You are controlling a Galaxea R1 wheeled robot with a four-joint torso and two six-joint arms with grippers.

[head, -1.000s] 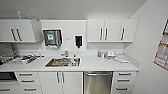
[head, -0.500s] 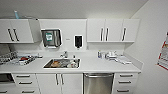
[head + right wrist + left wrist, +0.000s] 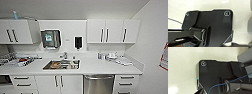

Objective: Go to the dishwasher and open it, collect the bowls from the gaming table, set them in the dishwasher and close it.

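Claws first: I cannot tell whether either of mine is released or clenched, since both wrist views give me my own dark plate and jointed bar over pale floor, with a thin blue cable crossing the left one. So I do not know what I have free for the door.

My landmark is the sink [image 3: 61,64], set in the white counter [image 3: 100,67]. The dishwasher [image 3: 99,84] sits below the counter, just to the right of the sink's cabinet, its steel-grey front shut and a bar handle along its top edge. White drawers [image 3: 127,83] stand directly beside it on the far side from the sink.

As I judge it, the main risk is mistaking a front: the white doors under the sink and those drawers carry similar bar handles, and a pull on the wrong one wastes the approach. The side wall [image 3: 152,50] closes in beyond the drawers, so a wide swing of my right arm could clip it. A door that drops forward could also strike my base if I park too close.

Much is cut off: the dishwasher's lower half runs out of the head view, so I cannot see the floor in front of it. Items in the sink, in the dish rack [image 3: 15,60] left of it, and clustered on the counter to its right are too blurred to name.
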